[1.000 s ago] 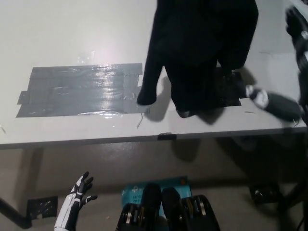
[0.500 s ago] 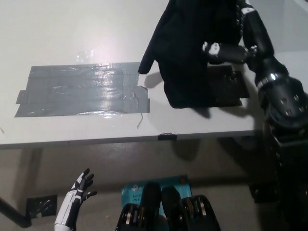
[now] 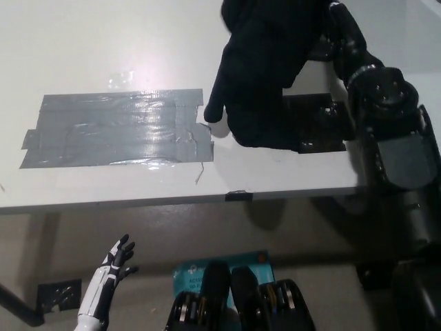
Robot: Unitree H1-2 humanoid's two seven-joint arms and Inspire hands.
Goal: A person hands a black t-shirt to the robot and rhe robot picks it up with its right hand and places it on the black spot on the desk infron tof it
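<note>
A black t-shirt (image 3: 265,76) hangs bunched over the desk's far right, its lower edge reaching the desk surface. It covers the left part of the black spot (image 3: 322,124), a dark tape patch on the white desk (image 3: 103,55). My black right arm rises from the bottom right, and the right hand (image 3: 329,38) is pressed against the shirt's upper right side. The fingers are out of view, but they are open and do not hold the cloth. No person shows in the picture. My white left hand (image 3: 110,279) rests low at the lower left, below the desk edge, fingers spread.
A large grey tape patch (image 3: 117,127) lies on the desk left of the shirt. The desk's front edge (image 3: 138,201) runs across the middle of the picture. A blue packet (image 3: 220,272) lies on the floor below.
My right arm has swung in from the desk's right side and moved to the shirt's upper right. The shirt has bunched and shifted slightly. The left hand stays put.
</note>
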